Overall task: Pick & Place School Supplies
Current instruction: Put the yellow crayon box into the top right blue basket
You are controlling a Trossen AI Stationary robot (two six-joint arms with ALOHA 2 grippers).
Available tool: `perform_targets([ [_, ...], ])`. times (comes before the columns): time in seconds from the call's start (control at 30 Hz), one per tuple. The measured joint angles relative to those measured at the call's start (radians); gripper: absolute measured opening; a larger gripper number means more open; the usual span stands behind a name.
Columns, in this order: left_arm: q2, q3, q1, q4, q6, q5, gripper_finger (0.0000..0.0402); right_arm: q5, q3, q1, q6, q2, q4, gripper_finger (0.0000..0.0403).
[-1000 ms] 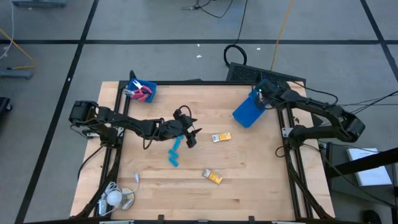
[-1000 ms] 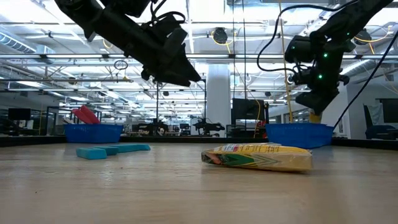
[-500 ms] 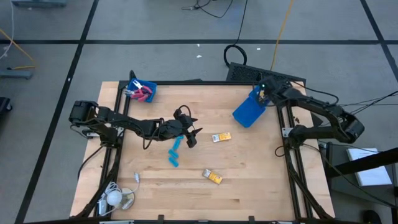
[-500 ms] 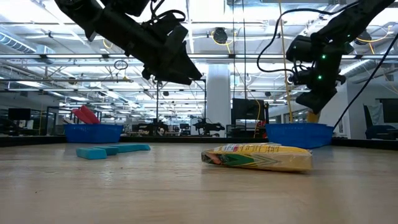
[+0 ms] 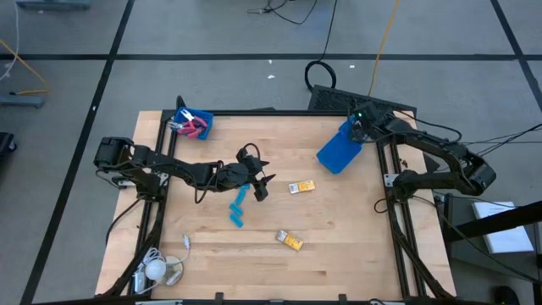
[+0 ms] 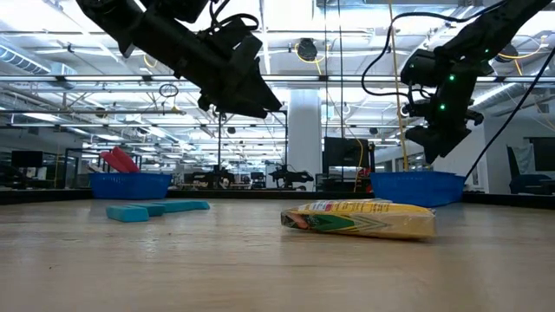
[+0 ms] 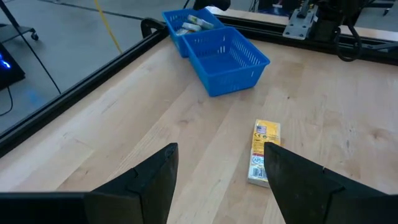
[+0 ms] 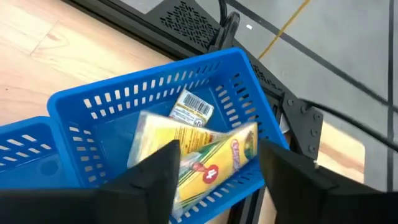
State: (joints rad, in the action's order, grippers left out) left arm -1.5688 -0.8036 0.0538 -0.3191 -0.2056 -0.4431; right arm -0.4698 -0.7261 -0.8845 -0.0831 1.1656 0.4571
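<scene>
The right gripper (image 5: 359, 127) hangs above the blue bin (image 8: 155, 118) at the worktop's far right corner, fingers spread and empty. Yellow packets (image 8: 193, 152) lie inside that bin beneath it. An empty second blue bin (image 5: 335, 154) adjoins it.

The left gripper (image 5: 262, 188) hovers over the worktop's centre, fingers parted, holding nothing. A yellow packet (image 5: 301, 186) lies just beside it; another packet (image 5: 290, 241) lies nearer the front edge. Light-blue pieces (image 5: 237, 207) lie near the centre. Red-handled scissors (image 5: 193, 127) sit in the far-left bin (image 5: 203, 119).
</scene>
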Motion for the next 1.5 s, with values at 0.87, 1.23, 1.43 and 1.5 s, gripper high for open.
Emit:
perform_targets([
  [0.87,0.0,0.0,0.0,0.0,0.0,0.0,0.0239,0.682,0.001,0.445,-0.035,-0.031,-0.44,0.0242],
  [1.23,0.0,0.0,0.0,0.0,0.0,0.0,0.0239,0.668,0.008,0.682,-0.014,-0.023,-0.569,0.0242],
  [1.43,0.0,0.0,0.0,-0.001,0.0,0.0,0.0239,0.529,0.1,0.782,0.039,0.046,-0.677,0.0242],
  [1.5,0.0,0.0,0.0,-0.003,0.0,0.0,0.0239,0.504,0.134,0.808,0.075,0.071,-0.685,0.0242],
])
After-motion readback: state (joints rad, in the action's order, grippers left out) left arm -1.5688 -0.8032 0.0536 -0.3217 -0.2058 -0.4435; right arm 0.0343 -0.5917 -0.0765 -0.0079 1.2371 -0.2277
